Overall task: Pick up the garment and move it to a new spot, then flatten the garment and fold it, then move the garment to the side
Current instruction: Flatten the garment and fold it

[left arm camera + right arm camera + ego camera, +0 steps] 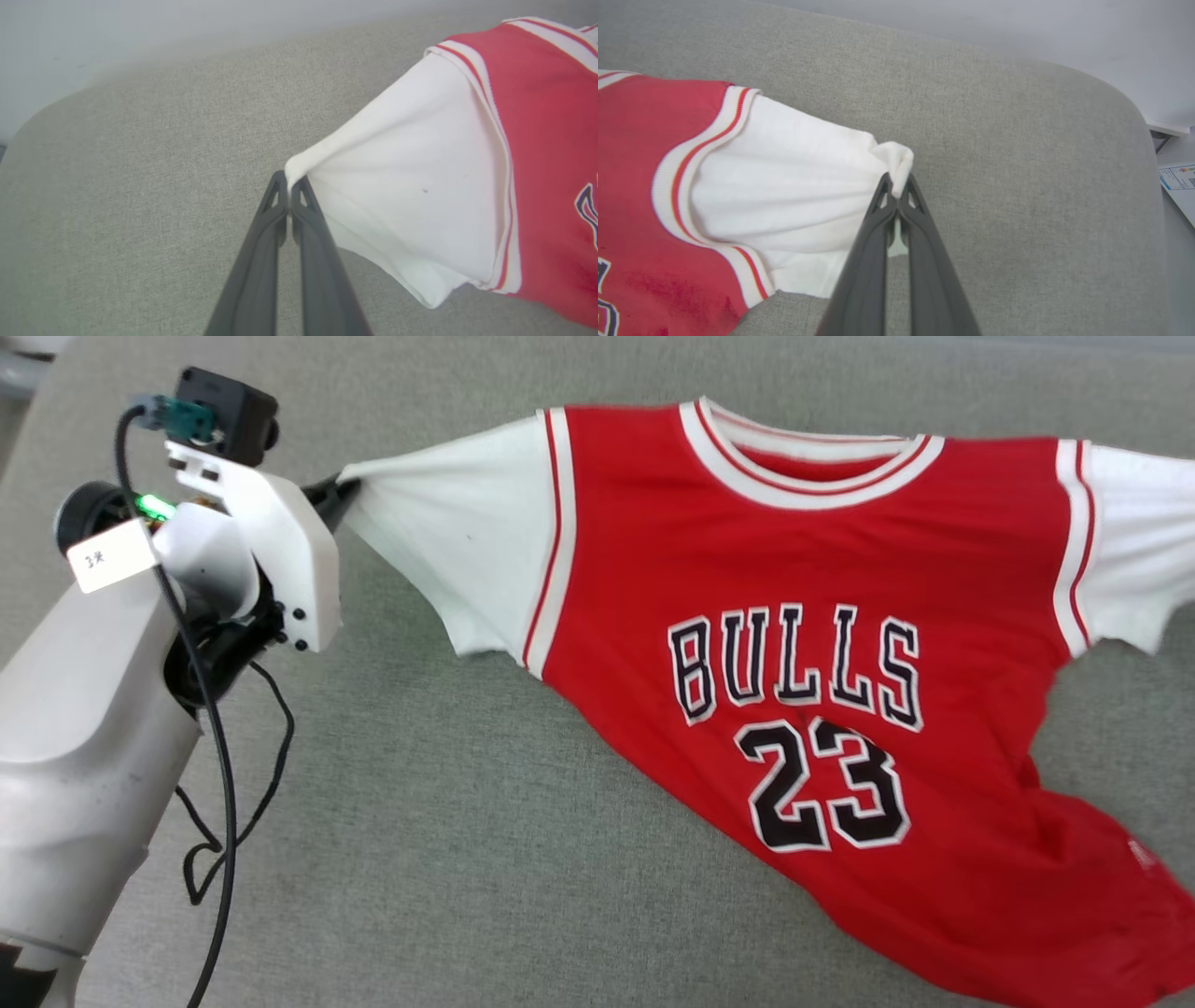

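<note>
So we've got the big grey fabric-covered bench [420,859] with rounded corners. In the head view there's bare fabric all along the near side and to the left of the shirt. The garment, a red jersey shirt with white short sleeves, black "BULLS" lettering and a 23 [794,551], lies front side up across the middle and right. Its collar is toward the far edge and the hem bunches off toward the near right. Both sleeves are pulled out to points. Our pale left forearm [84,728] comes up from the lower left and bends toward the shirt. The left gripper [290,184] is clenched on that white sleeve's tip. The right gripper [897,184] is pinching the other sleeve tip, with the bench's rounded corner beyond it. A loose black cable [224,784] hangs along the left arm, and a printed paper sheet [1178,179] sits past the bench edge.
</note>
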Tool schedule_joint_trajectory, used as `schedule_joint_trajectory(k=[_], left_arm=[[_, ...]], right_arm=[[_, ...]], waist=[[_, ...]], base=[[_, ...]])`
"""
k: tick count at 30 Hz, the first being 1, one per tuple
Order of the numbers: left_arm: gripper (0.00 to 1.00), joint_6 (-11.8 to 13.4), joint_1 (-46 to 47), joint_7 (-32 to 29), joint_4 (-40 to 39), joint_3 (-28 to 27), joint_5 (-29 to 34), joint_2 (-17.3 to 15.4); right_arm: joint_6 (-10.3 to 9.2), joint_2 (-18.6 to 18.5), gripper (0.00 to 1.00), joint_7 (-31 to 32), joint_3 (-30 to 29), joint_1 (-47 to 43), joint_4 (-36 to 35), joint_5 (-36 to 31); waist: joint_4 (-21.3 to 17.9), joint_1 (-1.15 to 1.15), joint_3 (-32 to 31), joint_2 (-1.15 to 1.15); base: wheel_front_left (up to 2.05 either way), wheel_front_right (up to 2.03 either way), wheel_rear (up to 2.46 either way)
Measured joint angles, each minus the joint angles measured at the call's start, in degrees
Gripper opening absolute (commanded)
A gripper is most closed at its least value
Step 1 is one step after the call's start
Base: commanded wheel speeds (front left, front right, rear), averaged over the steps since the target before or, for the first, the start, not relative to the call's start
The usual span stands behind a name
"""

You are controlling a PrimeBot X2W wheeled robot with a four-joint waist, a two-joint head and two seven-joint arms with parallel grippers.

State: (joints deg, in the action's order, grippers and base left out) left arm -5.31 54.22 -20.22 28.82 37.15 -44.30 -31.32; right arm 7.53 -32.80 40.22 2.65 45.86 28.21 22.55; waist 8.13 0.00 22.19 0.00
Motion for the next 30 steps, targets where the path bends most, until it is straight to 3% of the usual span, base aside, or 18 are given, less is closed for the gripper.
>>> schedule_joint_trajectory(k=[7, 15, 26, 27, 30], left_arm=[[0.0, 3.3, -1.9, 8.6, -5.0, -1.9, 3.1, -2.9], [0.0, 8.6, -7.6, 14.8, -15.3, -5.2, 5.5, -9.2], [0.0, 17.1, -14.8, 19.1, -30.6, -11.7, 6.6, -17.0], [0.0, 18.8, -15.8, 20.1, -33.8, -13.4, 6.7, -18.4], [0.0, 19.7, -16.8, 20.1, -36.1, -14.7, 6.3, -19.7]], right_arm=[[0.01, -2.3, 0.0, -7.7, 1.5, -0.7, -2.0, 1.8], [0.02, -3.0, 0.0, -15.3, 1.5, -1.6, -5.6, 3.1], [0.03, -4.2, 0.0, -17.2, -1.0, -5.6, -15.9, 3.3], [0.03, -4.1, 0.0, -16.7, -2.4, -6.0, -18.0, 3.1], [0.03, -3.9, 0.0, -16.4, -3.9, -6.1, -19.9, 2.9]], waist=[[0.0, 0.0, -6.5, 0.0], [-0.9, -0.01, -14.1, 0.0], [-3.4, -0.02, -20.8, 0.0], [-4.0, -0.01, -21.2, 0.0], [-4.3, -0.01, -21.1, 0.0]], base=[[0.0, 0.0, 0.0], [0.0, 0.0, 0.0], [0.0, 0.0, 0.0], [0.0, 0.0, 0.0], [0.0, 0.0, 0.0]])
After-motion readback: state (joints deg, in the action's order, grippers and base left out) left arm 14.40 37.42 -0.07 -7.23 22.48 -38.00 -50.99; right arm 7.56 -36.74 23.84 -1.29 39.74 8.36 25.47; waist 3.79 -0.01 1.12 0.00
